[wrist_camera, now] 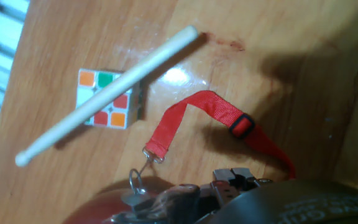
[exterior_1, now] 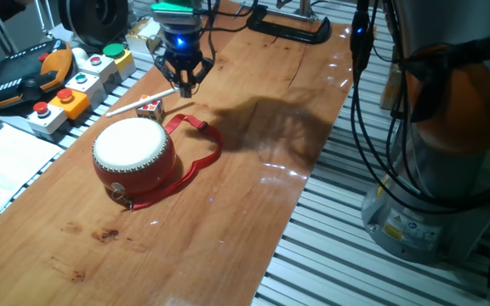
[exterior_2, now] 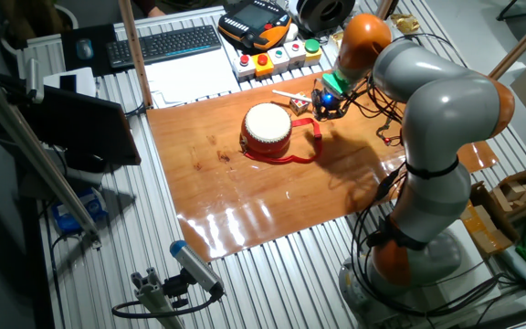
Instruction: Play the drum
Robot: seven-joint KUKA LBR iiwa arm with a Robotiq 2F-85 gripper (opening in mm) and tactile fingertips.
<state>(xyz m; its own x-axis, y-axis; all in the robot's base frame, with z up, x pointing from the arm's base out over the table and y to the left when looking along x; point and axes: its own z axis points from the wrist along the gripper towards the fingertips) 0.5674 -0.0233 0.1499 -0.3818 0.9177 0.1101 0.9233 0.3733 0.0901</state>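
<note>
Upright drum (exterior_1: 134,153), skin up; strap (exterior_1: 196,155) trailing toward pincer (exterior_1: 185,85).

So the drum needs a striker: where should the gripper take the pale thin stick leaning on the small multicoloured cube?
Grip the pale thin stick from above near its raised end past the small multicoloured cube, fingers across its width; there it clears the table.
</note>
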